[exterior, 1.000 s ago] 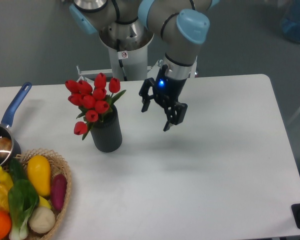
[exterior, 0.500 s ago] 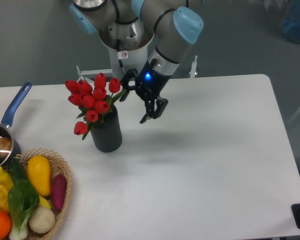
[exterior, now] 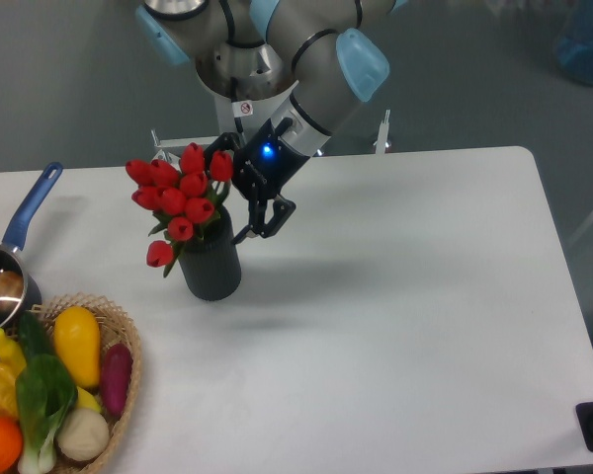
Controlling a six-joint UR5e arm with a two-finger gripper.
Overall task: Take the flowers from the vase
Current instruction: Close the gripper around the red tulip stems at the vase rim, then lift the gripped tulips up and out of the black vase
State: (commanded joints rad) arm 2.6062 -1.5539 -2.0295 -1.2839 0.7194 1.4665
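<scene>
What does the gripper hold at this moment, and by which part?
Nothing is held. The gripper is open beside the flowers, at the right edge of the bunch, which stands in the vase.

I see even, bright overhead light; the white matte table carries only soft, faint shadows. Focus is sharp throughout, with no glare or edge distortion.

Flower stems inside vase
</scene>
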